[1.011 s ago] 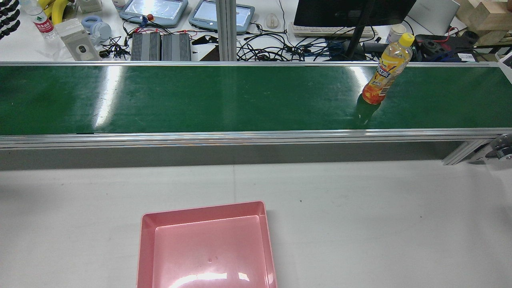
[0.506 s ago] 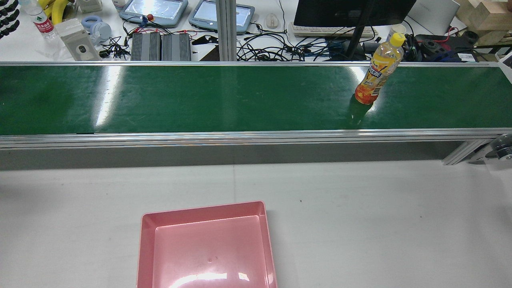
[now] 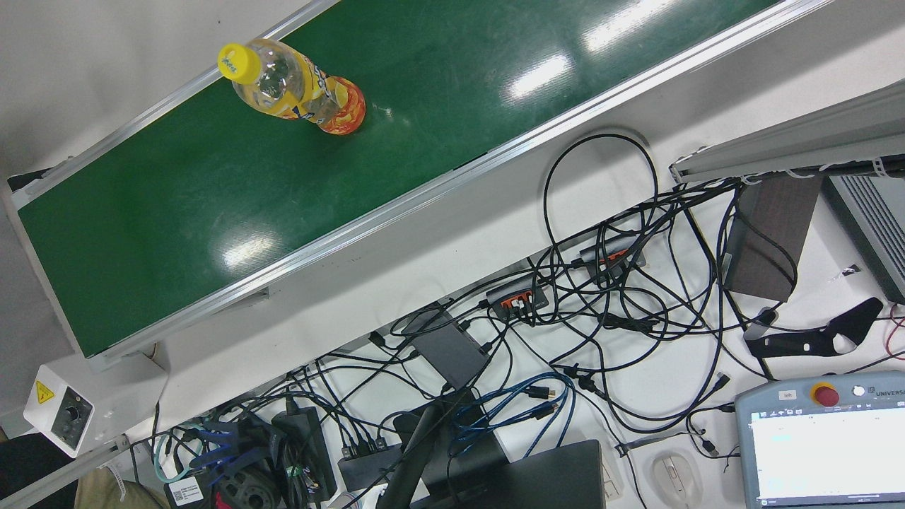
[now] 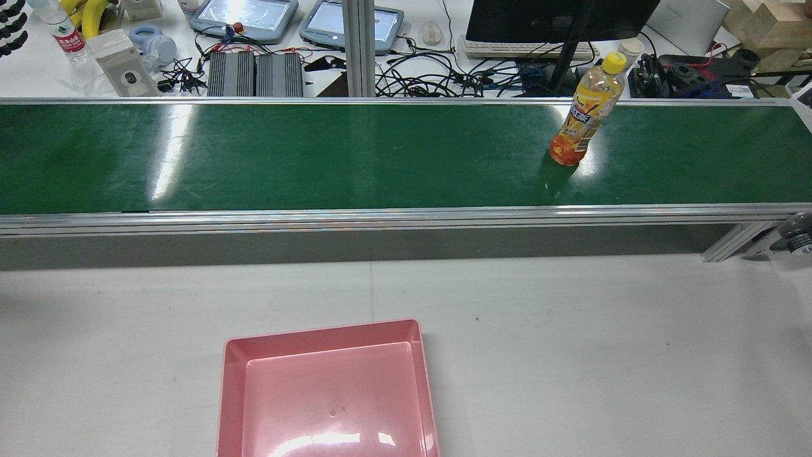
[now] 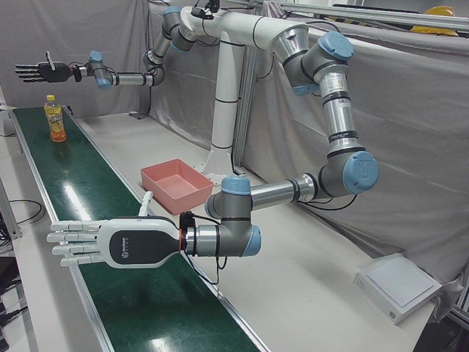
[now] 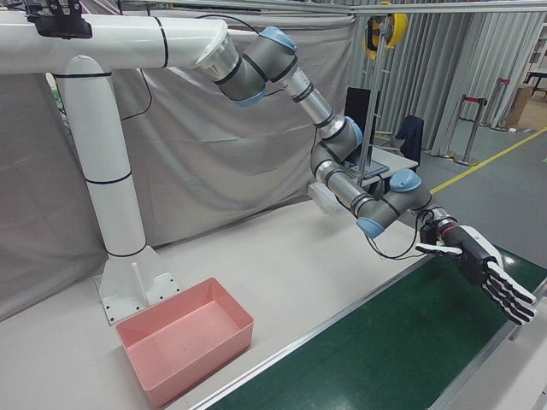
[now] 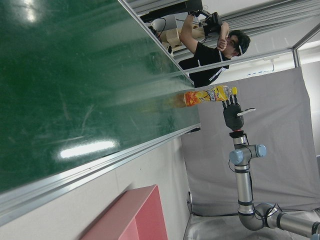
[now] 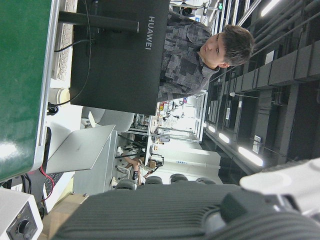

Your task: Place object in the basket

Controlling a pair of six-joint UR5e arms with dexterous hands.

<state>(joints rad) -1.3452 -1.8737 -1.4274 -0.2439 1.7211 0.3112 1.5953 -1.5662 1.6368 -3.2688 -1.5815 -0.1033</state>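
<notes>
While the green conveyor belt (image 4: 317, 158) runs across the stn, pink basket (image 4: 327, 393) sits on the white table w/ nothing in it. Left hand (image 5: 110, 243) and right hand (image 6: 491, 278) hover over the belt, fingers splayed, holding nothing. Bottle (image 4: 580, 117) stands upright on belt.

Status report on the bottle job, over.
Left hand open, right hand open. Bottle upright on belt, untouched. Basket empty, nothing blocking.

A long green belt (image 4: 355, 158) carries an upright bottle (image 4: 580, 114) toward its nine o'clock end. The white table (image 4: 571, 355) holds a pink basket (image 4: 327, 393) at six o'clock.
</notes>
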